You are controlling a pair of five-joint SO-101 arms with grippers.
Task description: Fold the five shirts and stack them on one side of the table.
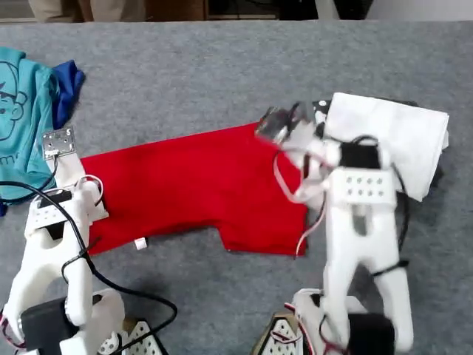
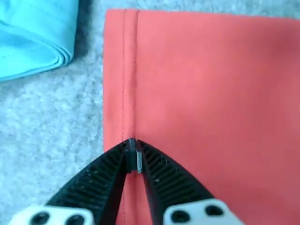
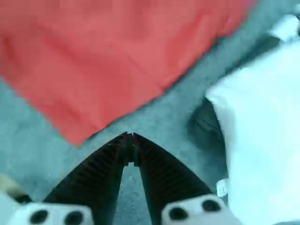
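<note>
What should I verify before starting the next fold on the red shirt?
1. Red shirt spread flat on the table: ok.
2. Left gripper placed at the red shirt's stitched hem: ok.
3. Left gripper actually pinching cloth: cannot tell; it is shut with its tips on the hem.
4. Right gripper on the red shirt: not ok; it is shut over bare table just off the shirt's edge.
5. White shirt folded and off to one side: ok.
6. Teal shirt apart from the red shirt: ok, a strip of table shows between them.
</note>
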